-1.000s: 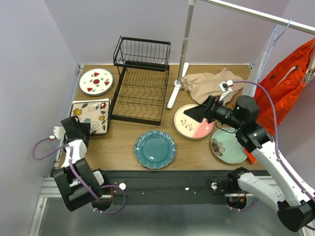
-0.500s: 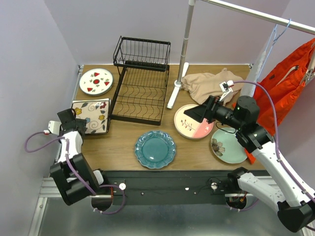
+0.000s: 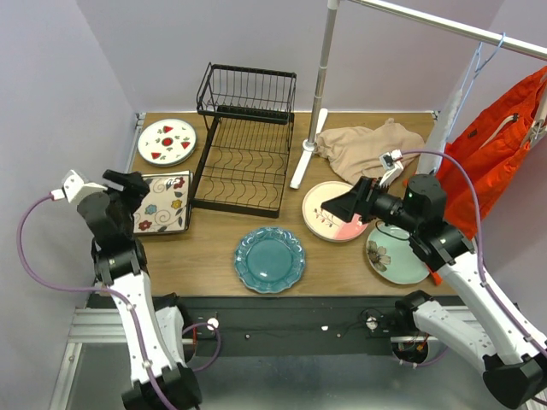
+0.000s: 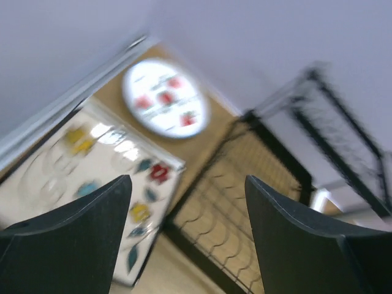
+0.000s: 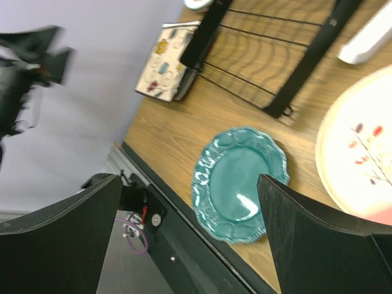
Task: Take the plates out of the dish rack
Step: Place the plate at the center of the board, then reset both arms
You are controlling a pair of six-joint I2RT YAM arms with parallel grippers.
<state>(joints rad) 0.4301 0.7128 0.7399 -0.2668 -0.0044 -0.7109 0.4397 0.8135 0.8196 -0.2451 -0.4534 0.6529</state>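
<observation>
Five plates are being found flat on the wooden table (image 3: 214, 243), outside the black wire dish rack (image 3: 244, 162) at upper centre: red-fruit white round plate (image 3: 167, 141) and square floral plate (image 3: 162, 202) at left, scalloped teal plate (image 3: 269, 259) lower centre, cream-pink plate (image 3: 329, 220) and pale green floral plate (image 3: 395, 254) at right. No plate is being seen in the rack. Unloading is being judged complete, with only withdrawal called for. The left gripper (image 3: 128, 182) is being held raised at the left edge and the right gripper (image 3: 340, 205) over the cream-pink plate, both wide and empty.
</observation>
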